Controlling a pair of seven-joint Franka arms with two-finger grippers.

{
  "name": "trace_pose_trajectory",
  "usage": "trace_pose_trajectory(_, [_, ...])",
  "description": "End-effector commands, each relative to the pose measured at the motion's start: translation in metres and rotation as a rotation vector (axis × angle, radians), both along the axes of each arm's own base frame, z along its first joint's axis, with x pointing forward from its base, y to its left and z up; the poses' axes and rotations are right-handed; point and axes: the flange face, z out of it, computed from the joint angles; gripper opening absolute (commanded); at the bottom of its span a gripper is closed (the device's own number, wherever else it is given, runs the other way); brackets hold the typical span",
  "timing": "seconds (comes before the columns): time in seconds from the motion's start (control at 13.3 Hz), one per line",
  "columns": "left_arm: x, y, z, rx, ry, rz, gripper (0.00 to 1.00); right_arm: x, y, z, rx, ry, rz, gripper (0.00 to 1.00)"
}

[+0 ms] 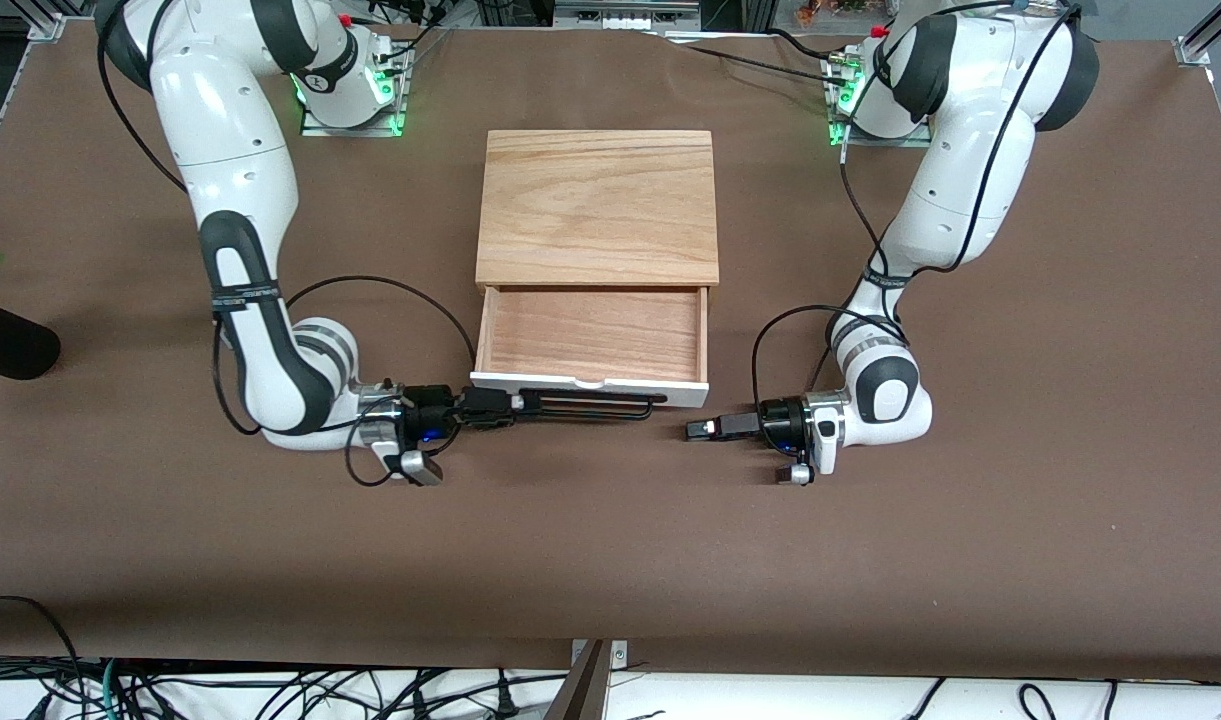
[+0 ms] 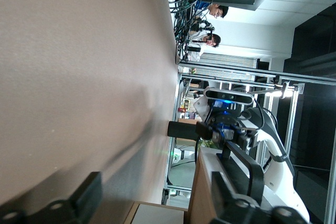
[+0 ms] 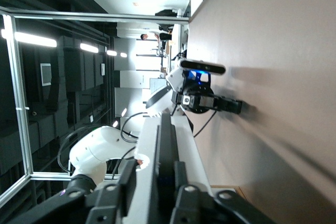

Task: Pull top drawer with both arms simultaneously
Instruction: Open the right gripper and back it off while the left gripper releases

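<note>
The top drawer [image 1: 590, 335] stands pulled out of the oak-topped cabinet [image 1: 598, 205]. Its white front panel [image 1: 590, 384] and black wire handle [image 1: 595, 406] face the front camera. My right gripper [image 1: 505, 407] is at the handle's end toward the right arm. In the right wrist view [image 3: 157, 174] its fingers sit close on either side of the handle bar [image 3: 167, 140], beside the panel [image 3: 148, 145]. My left gripper [image 1: 692, 430] is low over the table, just off the drawer's other front corner and apart from the handle. Its fingers [image 2: 79, 203] are spread wide and empty.
A black rounded object [image 1: 10, 345] lies at the table edge toward the right arm's end. Cables hang along the table edge nearest the front camera [image 1: 300, 690]. The left gripper [image 3: 231, 106] shows in the right wrist view, and the right gripper [image 2: 181, 128] in the left wrist view.
</note>
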Motion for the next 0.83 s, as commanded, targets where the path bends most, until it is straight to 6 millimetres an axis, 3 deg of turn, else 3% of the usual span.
trace_pose_trajectory(0.0, [0.01,0.0,0.037,-0.012,0.05,0.015,1.0,0.011,-0.019,0.037,0.046,-0.002,-0.011,1.0])
trace_pose_trajectory(0.15, [0.013,0.0,0.055,-0.023,0.067,-0.003,1.0,0.011,-0.018,0.04,0.044,-0.006,-0.009,1.0])
trace_pose_trajectory(0.38, [0.0,0.008,0.089,-0.01,0.12,-0.011,1.0,0.013,-0.024,0.056,-0.021,-0.021,0.023,1.0])
trace_pose_trajectory(0.75, [-0.029,0.039,0.184,0.227,0.117,-0.05,1.0,0.013,-0.066,0.116,-0.326,0.019,0.117,1.0])
